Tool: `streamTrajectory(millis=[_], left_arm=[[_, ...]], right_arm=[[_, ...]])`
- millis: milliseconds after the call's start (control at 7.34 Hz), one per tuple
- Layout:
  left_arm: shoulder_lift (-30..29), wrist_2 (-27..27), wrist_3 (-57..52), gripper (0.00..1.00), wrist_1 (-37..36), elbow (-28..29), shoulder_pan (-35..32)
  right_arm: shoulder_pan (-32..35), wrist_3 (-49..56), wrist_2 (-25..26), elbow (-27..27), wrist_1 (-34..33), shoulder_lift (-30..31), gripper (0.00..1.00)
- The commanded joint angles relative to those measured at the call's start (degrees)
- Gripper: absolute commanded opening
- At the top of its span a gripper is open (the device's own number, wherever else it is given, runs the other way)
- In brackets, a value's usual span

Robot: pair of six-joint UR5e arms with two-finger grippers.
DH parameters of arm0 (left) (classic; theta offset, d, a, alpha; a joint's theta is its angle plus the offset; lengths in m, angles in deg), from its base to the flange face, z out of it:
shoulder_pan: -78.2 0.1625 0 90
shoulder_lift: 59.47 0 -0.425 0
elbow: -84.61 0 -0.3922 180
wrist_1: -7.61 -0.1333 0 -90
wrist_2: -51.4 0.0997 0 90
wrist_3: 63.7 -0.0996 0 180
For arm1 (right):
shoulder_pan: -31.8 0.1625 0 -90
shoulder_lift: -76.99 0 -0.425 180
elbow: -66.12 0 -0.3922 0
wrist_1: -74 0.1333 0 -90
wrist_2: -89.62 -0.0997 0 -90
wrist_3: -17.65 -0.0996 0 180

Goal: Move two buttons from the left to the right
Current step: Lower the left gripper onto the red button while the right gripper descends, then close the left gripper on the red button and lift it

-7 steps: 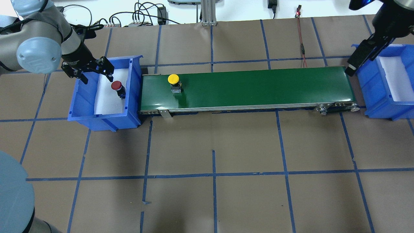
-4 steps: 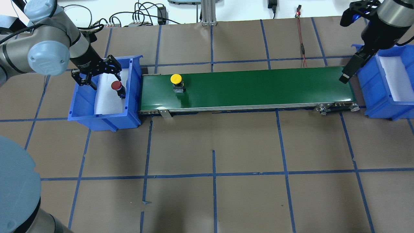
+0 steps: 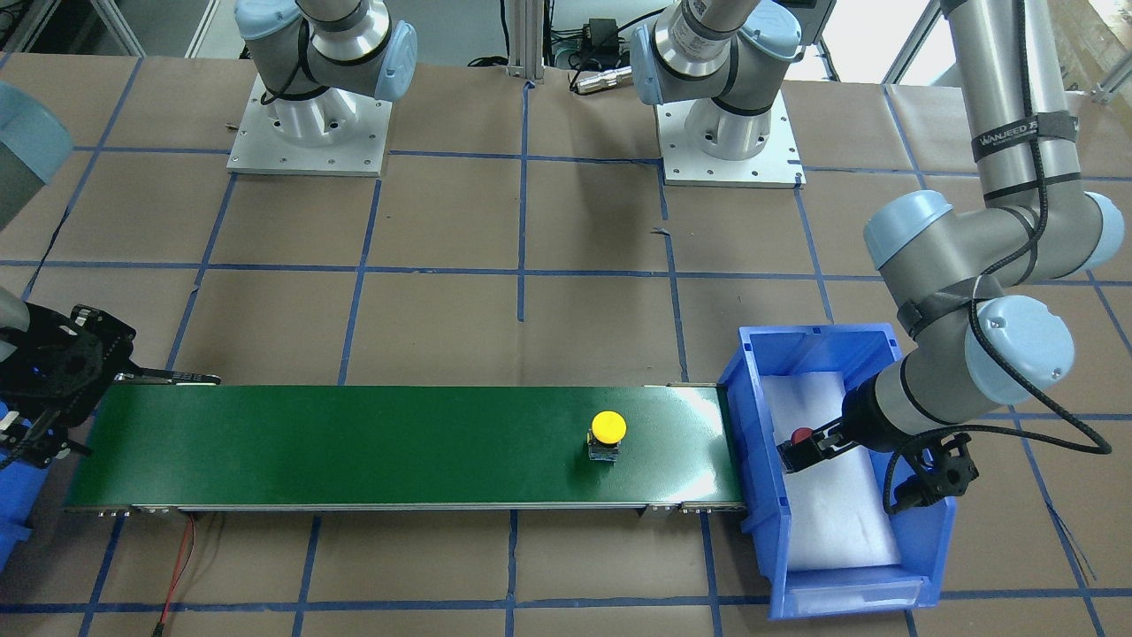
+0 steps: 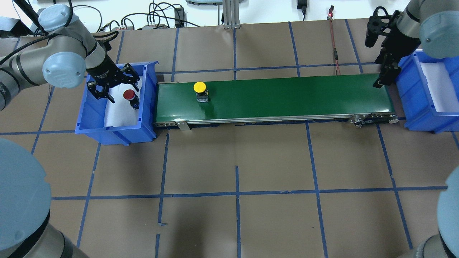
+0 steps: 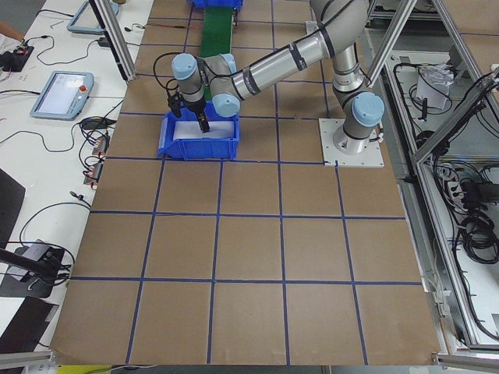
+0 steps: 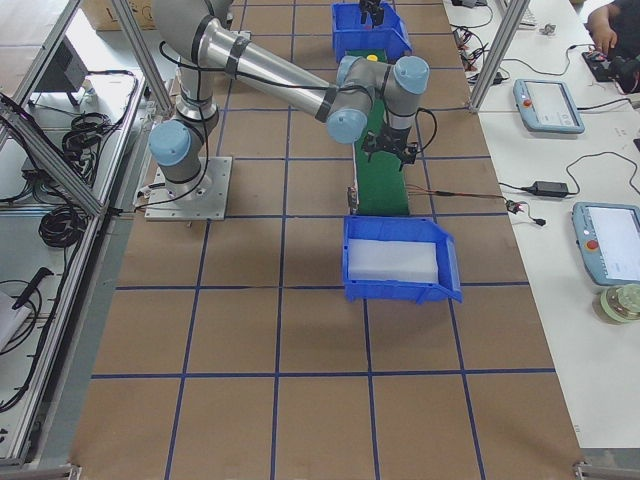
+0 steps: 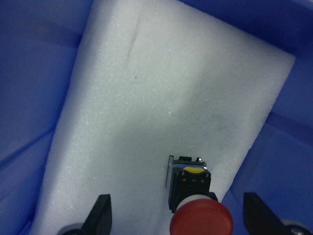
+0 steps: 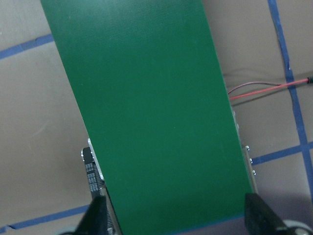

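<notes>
Glossy domed cap of the red button [image 7: 200, 219] on a blocky black base, standing on grainy white foam [image 7: 146, 112] in the left blue plastic bin [image 4: 114, 134]. Framed by the wide-spread fingertips of the left gripper [image 4: 118, 90], neither touching. The yellow button [image 4: 199, 87] upright on the smooth green belt [image 4: 287, 96], near the left end. The right gripper [image 8: 178, 215] spread wide over the belt's right end. Only in the left wrist view: a yellow patch on the red button's base.

Yellow button [image 4: 199, 87] farther along belt [image 4: 287, 96]

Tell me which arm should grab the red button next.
Left. The left end effector hangs open over the blue bin, fingers flanking the red button; the right end effector is at the far end of the conveyor.
</notes>
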Motion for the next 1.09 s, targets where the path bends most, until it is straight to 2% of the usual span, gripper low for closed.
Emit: streamTrajectory(millis=[0, 136, 272, 409, 545, 681, 954], left_arm=[[-0.02, -0.24, 0.09, 0.82, -0.12, -1.37, 0.34], [-0.02, -0.32, -0.26, 0.68, -0.12, -1.47, 0.69], [0.07, -0.41, -0.35, 0.46, -0.03, -1.29, 0.35], [0.42, -0.93, -0.53, 0.37, -0.03, -1.73, 0.26], [0.68, -3.12, -0.7, 0.37, -0.03, -1.73, 0.25], [0.6, -2.7, -0.88, 0.36, -0.03, -1.3, 0.25], [2.34, -2.09, -2.01, 0.3, 0.84, -0.41, 0.34]], right_arm=[[0.3, 8.39, -0.32, 5.97, -8.69, 0.98, 1.0], [0.47, 7.44, 0.73, 8.35, -16.22, 1.43, 1.0], [0.91, 4.39, 2.57, 8.72, -15.6, 3.0, 1.0], [3.44, -1.47, 3.11, 8.47, -15.51, 3.1, 1.0], [5.9, -3.27, 3.02, 8.12, -15.68, 3.19, 1.0], [5.92, -1.98, 2.24, 8.11, -15.69, 1.97, 1.0], [5.75, 7.38, 2.15, 8.03, -15.68, 0.3, 0.99]])
